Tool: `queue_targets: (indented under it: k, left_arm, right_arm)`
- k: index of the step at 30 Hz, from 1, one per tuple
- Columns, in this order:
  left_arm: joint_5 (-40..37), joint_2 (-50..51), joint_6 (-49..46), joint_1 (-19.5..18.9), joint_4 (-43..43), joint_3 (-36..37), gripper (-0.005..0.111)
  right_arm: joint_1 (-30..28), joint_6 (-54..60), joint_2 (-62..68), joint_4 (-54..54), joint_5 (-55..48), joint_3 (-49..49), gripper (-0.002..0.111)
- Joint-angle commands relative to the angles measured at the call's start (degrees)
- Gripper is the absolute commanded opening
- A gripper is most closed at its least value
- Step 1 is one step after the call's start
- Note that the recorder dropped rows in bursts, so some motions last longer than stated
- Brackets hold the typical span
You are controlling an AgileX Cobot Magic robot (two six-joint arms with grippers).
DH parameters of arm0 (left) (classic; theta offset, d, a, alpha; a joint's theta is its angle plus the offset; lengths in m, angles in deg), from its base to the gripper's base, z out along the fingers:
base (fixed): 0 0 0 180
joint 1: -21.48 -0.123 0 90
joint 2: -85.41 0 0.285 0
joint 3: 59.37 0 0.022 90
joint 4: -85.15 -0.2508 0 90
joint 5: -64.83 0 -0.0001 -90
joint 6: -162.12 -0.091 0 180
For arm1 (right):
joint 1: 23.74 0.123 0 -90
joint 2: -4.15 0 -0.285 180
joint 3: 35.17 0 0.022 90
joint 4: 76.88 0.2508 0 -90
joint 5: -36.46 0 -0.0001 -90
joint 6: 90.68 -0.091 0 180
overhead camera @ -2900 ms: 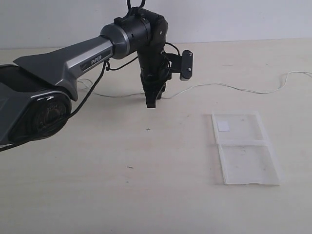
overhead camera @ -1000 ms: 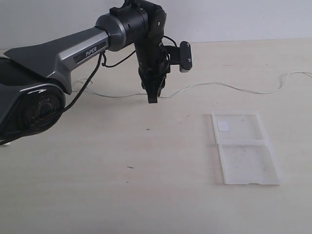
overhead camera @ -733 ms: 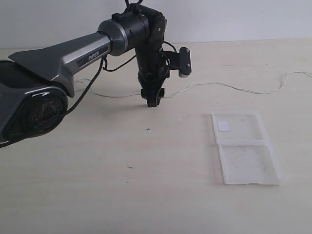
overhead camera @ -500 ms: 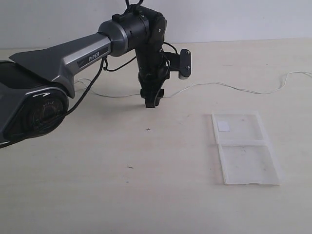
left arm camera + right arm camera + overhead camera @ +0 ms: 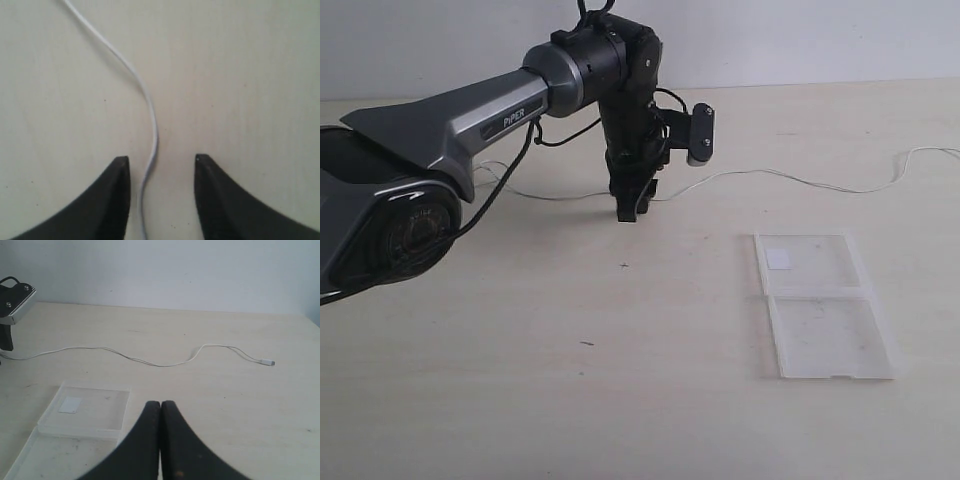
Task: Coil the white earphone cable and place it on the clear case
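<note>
The white earphone cable point(image 5: 149, 107) is straddled by the released left end effector point(image 5: 161, 158); the right end effector point(image 5: 160, 404) is clenched empty.

The left arm point(image 5: 470, 115) reaches in from 9 o'clock of the exterior view toward 12 o'clock, its grey-and-black forearm ending in a black wrist point(image 5: 620, 70) bent straight down. The left claw point(image 5: 631, 205) hangs below it, tips pointing downward. Seen from its own wrist, its two dark fingers point(image 5: 112, 200) stand parted, with a clear gap between them. The right claw point(image 5: 160, 405), visible only from its own wrist, has its two black fingers pressed flat together.
</note>
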Motion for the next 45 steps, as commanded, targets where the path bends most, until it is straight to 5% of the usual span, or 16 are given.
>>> queue_targets:
  k: [1, 10, 13, 39, 45]
  left_arm:
    - [0.9, 1.2, 2.1, -0.3, 0.6, 0.2, 0.022]
    - [-0.2, 2.7, 3.6, -0.3, 0.6, 0.2, 0.013]
    - [-0.2, 2.8, 3.7, -0.3, 0.6, 0.2, 0.0]
    - [-0.2, -4.2, 8.3, -0.5, 1.3, 0.2, 0.0]
    - [-0.2, -9.5, 19.3, -3.2, 6.3, 4.1, 0.0]
  right_arm:
    - [-0.2, 0.1, -0.3, -0.2, 0.8, -0.2, 0.0]
    - [-0.2, 0.1, -0.3, -0.2, 0.8, -0.2, 0.0]
    - [-0.2, 0.1, -0.3, -0.2, 0.8, -0.2, 0.0]
    - [-0.2, 0.1, -0.3, -0.2, 0.8, -0.2, 0.0]
    - [-0.2, 0.1, -0.3, -0.2, 0.8, -0.2, 0.0]
